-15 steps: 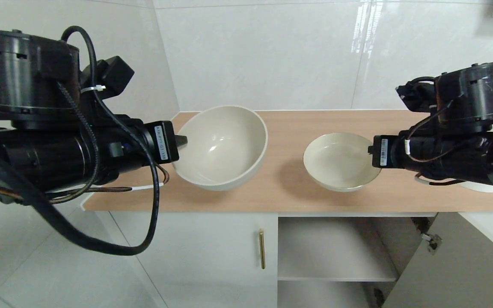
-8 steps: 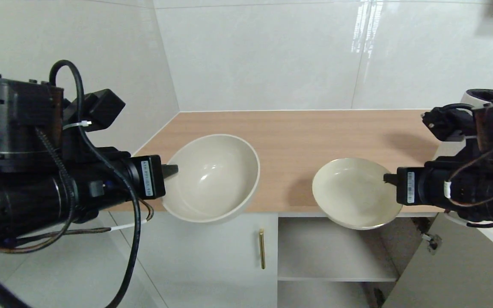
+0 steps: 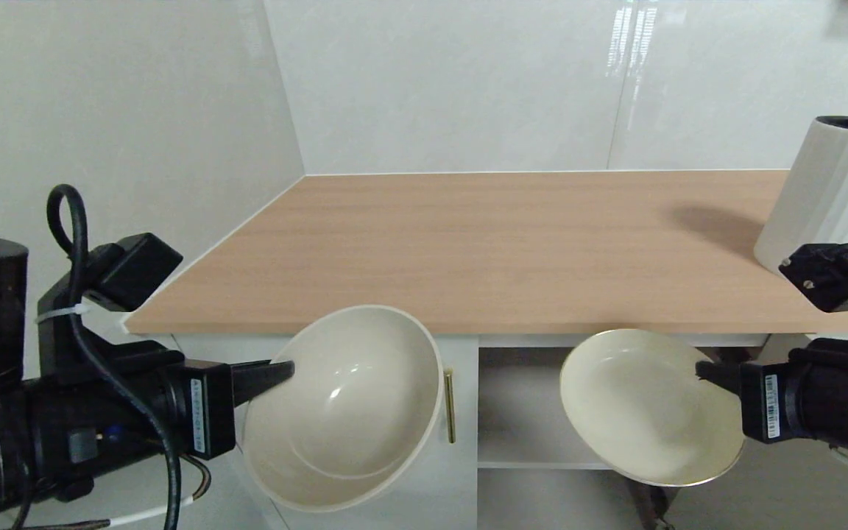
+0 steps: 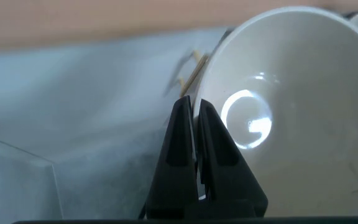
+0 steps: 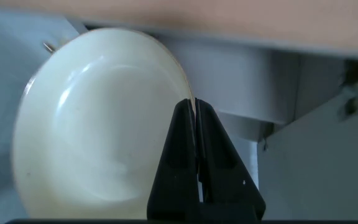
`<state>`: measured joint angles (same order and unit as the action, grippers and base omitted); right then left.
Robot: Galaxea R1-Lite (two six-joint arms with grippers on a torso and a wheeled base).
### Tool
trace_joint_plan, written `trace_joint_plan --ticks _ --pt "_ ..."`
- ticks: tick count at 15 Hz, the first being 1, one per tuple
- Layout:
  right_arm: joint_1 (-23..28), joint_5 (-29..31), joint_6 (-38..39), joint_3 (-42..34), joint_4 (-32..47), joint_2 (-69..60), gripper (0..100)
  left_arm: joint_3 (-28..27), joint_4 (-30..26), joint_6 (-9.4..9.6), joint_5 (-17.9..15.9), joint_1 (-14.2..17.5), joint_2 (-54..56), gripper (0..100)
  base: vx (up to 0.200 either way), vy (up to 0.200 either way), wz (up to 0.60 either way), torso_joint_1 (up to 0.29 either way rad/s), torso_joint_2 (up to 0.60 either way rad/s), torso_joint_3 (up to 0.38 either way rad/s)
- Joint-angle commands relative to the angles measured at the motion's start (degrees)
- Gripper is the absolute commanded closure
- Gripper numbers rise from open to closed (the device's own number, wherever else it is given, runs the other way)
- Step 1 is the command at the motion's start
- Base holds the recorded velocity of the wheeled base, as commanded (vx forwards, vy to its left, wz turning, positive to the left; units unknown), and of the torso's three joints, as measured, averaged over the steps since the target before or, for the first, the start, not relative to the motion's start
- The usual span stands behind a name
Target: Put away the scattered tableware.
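A deep cream bowl point(image 3: 347, 412) hangs in the air in front of the cabinet's shut left door, below the wooden counter point(image 3: 483, 243). My left gripper point(image 3: 285, 368) is shut on its rim; the left wrist view has the gripper point(image 4: 194, 109) pinching the bowl point(image 4: 291, 118) wall. To the right, a shallow cream plate point(image 3: 645, 405) hangs tilted before the open cabinet compartment. My right gripper point(image 3: 702, 369) is shut on its right rim, also seen as the gripper point(image 5: 194, 106) clamping the plate point(image 5: 98, 124) edge.
The cabinet's shut left door carries a brass handle point(image 3: 450, 406). The open compartment has a white shelf point(image 3: 520, 449), and its opened door point(image 5: 328, 162) stands at the right. A white ribbed container point(image 3: 829, 195) sits on the counter's right end.
Both arms have dropped from counter height to below the counter's front edge, carrying the bowl and the plate. The head view has shifted, so the counter now sits higher and farther.
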<state>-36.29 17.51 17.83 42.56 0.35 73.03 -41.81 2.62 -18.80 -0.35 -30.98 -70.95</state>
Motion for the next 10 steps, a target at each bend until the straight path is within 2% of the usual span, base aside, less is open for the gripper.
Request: trace_joint_plan --ticks 1,6,10 --pt "-0.1 0.0 0.7 -0.5 -0.2 2.4 100 0.8 0.0 -0.01 -0.1 0.0 -0.5 100 0.0 0.0 0.0 -0.134 0.48 0.325" --pt "-0.1 -0.1 1.3 -1.2 -0.4 5.5 100 1.1 0.0 -0.01 -0.4 0.0 -1.8 100 0.0 0.0 0.0 -0.114 0.45 0.343" --pt "-0.3 -0.1 1.3 -1.2 -0.4 6.7 100 1.1 0.1 0.08 -0.4 0.0 -2.2 100 0.0 0.0 0.0 -0.056 0.44 0.374"
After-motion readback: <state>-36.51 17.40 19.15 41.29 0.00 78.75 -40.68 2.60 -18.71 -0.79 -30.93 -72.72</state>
